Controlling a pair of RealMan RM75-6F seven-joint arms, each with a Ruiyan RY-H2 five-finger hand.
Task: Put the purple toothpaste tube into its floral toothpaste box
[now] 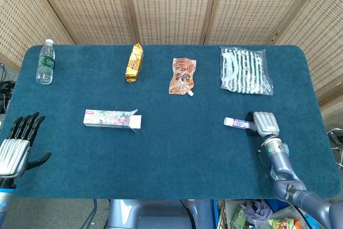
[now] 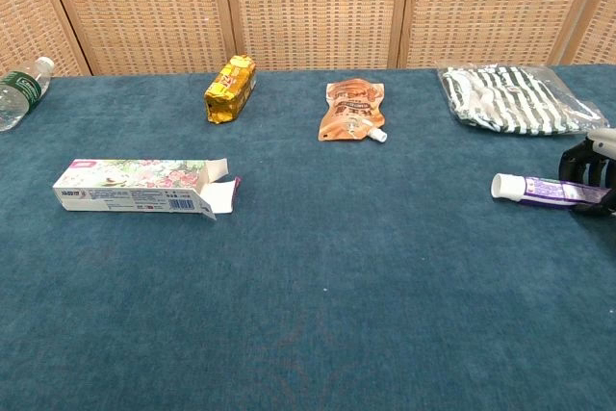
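2 robot hands show at the blue-carpeted bench: the right robot hand has its dark fingers wrapped around the purple toothpaste tube, which lies near the right edge, cap toward the middle. The left robot hand hovers released, fingers spread, off the left corner. The floral toothpaste box lies left of centre, flap open. Woven wicker screens stand behind.
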